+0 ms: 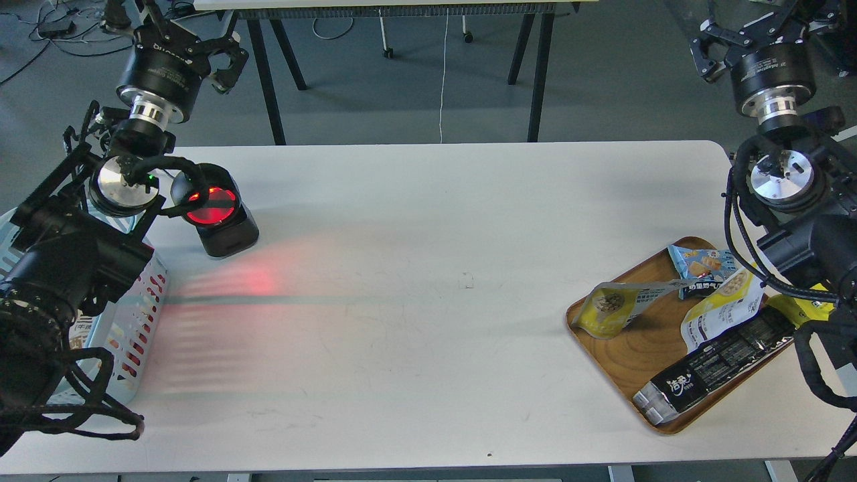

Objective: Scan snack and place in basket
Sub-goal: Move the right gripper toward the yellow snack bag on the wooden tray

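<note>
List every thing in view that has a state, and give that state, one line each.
snack: lying tilted at the wooden tray's left edge, ungripped
basket: at table's left edge, mostly hidden by left arm
scanner: on, glowing red, casting red light across the table
wooden tray: holding several packets
black packet: lying flat on the tray
left gripper: open, empty, raised
right gripper: open, empty, raised
</note>
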Tool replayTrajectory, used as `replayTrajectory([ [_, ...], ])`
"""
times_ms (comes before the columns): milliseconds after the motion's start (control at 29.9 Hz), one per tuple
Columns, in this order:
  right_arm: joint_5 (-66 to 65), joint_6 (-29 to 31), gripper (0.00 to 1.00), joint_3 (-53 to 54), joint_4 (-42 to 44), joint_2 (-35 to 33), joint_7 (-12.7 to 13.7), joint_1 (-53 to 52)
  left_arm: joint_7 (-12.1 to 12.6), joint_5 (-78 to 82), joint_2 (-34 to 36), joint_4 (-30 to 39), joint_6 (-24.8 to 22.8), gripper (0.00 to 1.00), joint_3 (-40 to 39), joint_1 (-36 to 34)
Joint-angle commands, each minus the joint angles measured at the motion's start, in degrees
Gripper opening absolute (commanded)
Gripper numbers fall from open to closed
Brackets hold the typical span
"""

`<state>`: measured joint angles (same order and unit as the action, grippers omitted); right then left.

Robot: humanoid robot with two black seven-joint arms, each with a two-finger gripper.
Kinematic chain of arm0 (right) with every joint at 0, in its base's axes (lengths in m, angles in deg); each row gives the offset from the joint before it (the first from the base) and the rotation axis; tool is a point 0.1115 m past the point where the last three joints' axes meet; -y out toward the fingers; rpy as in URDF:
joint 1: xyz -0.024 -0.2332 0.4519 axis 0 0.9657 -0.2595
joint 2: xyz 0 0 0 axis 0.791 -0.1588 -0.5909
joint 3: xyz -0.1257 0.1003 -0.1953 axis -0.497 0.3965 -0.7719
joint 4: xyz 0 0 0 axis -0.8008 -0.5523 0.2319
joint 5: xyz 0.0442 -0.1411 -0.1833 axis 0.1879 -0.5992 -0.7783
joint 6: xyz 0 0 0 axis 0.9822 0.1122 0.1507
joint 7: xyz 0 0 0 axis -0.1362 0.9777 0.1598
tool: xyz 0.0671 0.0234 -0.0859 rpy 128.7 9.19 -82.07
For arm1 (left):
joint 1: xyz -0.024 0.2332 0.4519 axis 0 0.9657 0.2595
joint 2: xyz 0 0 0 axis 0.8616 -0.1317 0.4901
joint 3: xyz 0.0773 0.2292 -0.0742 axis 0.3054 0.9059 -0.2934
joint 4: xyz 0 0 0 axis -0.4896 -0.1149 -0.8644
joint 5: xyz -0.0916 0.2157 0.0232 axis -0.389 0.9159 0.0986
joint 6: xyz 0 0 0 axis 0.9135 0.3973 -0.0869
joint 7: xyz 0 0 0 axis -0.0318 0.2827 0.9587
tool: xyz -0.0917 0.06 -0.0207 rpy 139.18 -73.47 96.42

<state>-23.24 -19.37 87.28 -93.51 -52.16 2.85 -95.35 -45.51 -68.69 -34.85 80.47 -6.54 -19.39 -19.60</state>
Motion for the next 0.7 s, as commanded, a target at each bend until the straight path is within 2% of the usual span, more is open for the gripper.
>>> replayTrajectory([
  [0, -0.1, 0.0, 1.0, -0.25, -0.09, -0.39, -0.09, 1.11, -0.04, -0.12, 0.9, 0.01, 0.31, 1.0, 0.07, 0.35],
  [167, -0.1, 0.0, 1.0, -0.43, -3.24, -2.5, -0.09, 1.81, 0.49, -0.21, 2.66, 0.09, 0.0, 1.0, 0.07, 0.01],
  [368, -1.24, 0.0, 1.0, -4.11, -11.51, -11.28, -0.18, -0.37, 0.31, -1.26, 3.19, 0.62, 0.13, 1.0, -0.19, -0.79],
  [535, -1.51, 0.0, 1.0, -18.24, -16.51, -17.96, -0.93, -9.33, -0.22, -2.41, 3.28, 0.71, 0.0, 1.0, 0.16, -0.96],
  [668, -5.45, 0.0, 1.0, -30.64, -22.76, -22.27, -0.93, -17.32, 0.4, -2.41, 3.54, 0.8, 0.0, 1.0, 0.87, -0.7],
])
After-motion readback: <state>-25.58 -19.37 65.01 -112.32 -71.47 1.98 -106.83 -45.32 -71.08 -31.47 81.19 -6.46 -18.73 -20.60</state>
